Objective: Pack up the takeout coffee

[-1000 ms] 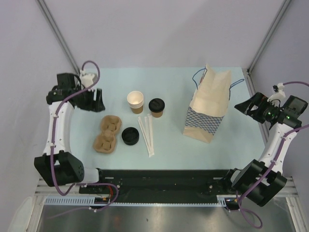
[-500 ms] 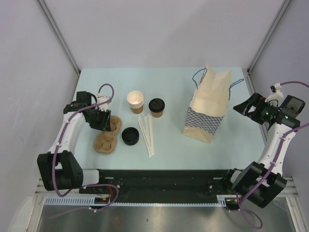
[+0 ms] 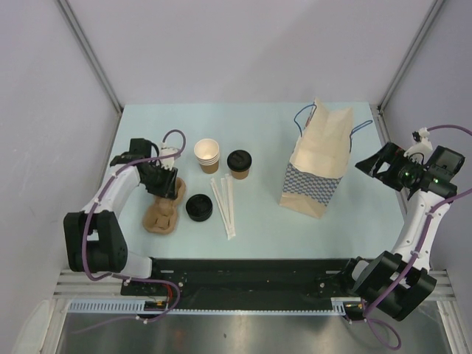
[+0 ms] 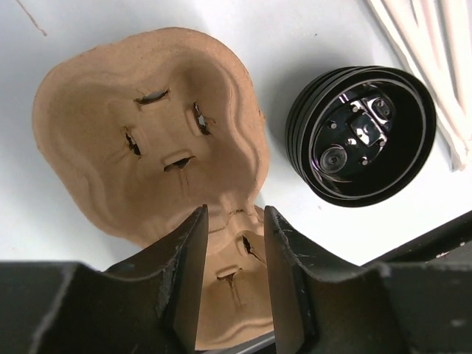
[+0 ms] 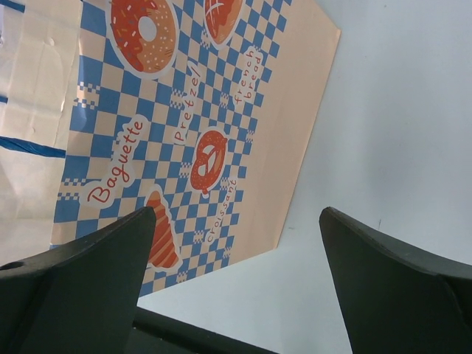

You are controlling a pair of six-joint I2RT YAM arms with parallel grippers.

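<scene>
Pale blue tabletop, grey walls on three sides: the left gripper hangs low over a moulded-pulp cup carrier. Its two dark fingers are set to a slim gap astride the carrier's waist; whether they actually pinch the pulp cannot be told. Just beside the carrier sits a stack of glossy black lids, round and nested, with white wrapped straws next along. The takeout coffee, a tan paper cup capped with a black lid, stands upright near the table's middle. It is to the right of the left gripper and a little farther back, with a stack of lidless cups roughly between them. The left arm is the nearer. The right gripper is spread wide and empty, facing the checked side of a tan paper bag, which stands between it and the coffee. Packing has likely not begun: the coffee sits untouched outside the bag.
</scene>
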